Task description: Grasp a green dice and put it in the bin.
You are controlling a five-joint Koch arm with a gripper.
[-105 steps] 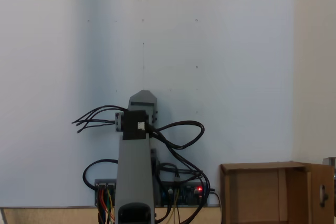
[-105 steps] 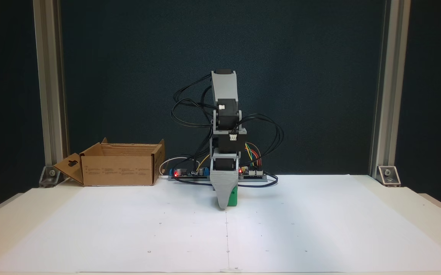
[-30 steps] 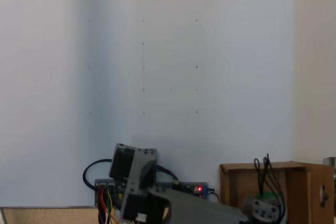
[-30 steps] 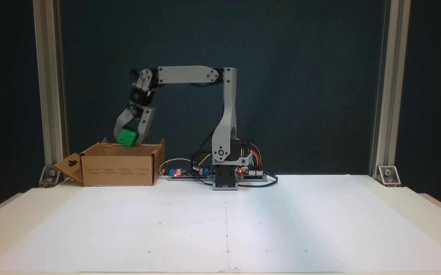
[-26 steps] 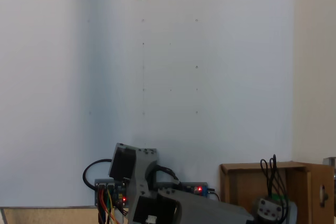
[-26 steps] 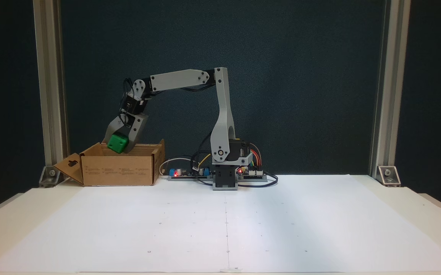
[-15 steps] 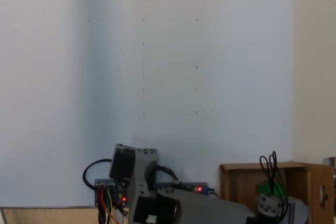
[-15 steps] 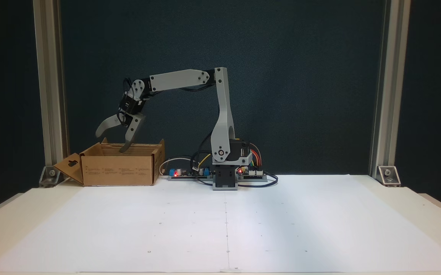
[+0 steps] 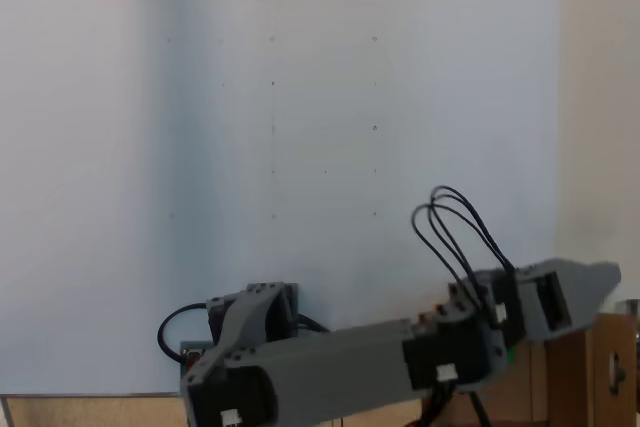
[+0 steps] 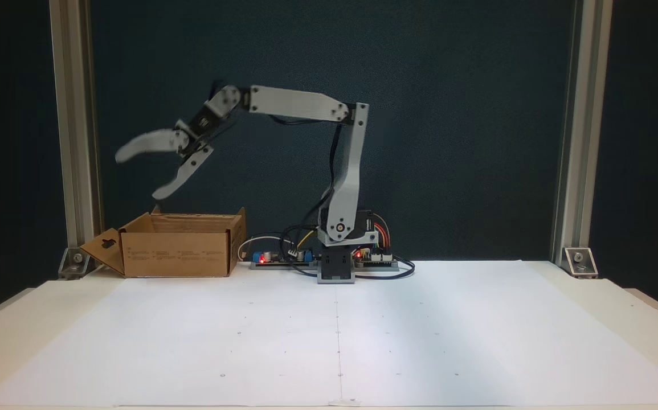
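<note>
The grey arm's gripper [image 10: 137, 173] hangs above the brown corrugated cardboard box [image 10: 176, 250], jaws partly open and empty. I can't see the green dice; presumably light, rigid, gripped across flat faces.

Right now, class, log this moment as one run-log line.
gripper: open, empty, raised above bin | bin: on table, left of arm base | dice: hidden | phase: after release

Grey arm [image 9: 330, 367] over white sheet [image 9: 300, 147], bin [image 9: 590, 367] partly hidden behind it
</note>
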